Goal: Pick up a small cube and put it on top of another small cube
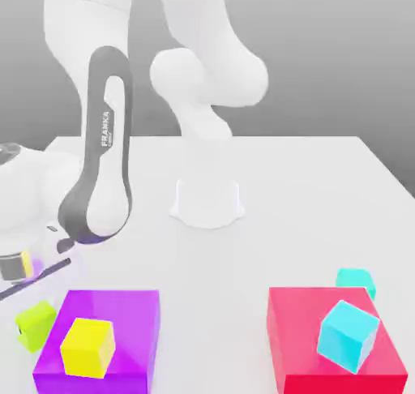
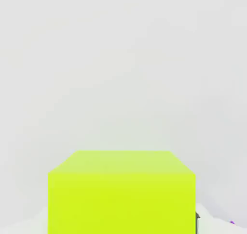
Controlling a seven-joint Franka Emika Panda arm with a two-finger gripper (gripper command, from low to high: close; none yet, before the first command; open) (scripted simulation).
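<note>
Red block [image 1: 320,336] and purple block [image 1: 117,315] lay nearest in the exterior view, at its right and its left, both running down to the lower edge. A cyan cube [image 1: 348,336] sat on the red one, and a yellow cube [image 1: 88,347] on the purple one. Under them spread a pale, smooth tabletop [image 1: 212,263], almost white, ending in a straight far edge. Behind it the room was plain grey, darker low down and lighter higher up. The arm's white base [image 1: 207,204] stood towards the back, and a turquoise cube [image 1: 355,280] lay behind the red block, partly hidden by it.

Lime cube [image 1: 36,326] was a bright yellow-green, greener than the yellow cube, with flat, matte, unmarked faces. It was just beside the purple block, towards the exterior view's left; whether it touched the tabletop could not be told.

The gripper [image 1: 36,323] was closed on the lime cube, holding it by its sides.

From outside, the exterior view gave the whole setting, with the dark-trimmed arm [image 1: 105,141] reaching down at its left. Close up, the hand view gave the cube's paler face meeting its stronger-coloured one along a straight edge, with pale finger shapes flanking it and a speck of purple nearby.
</note>
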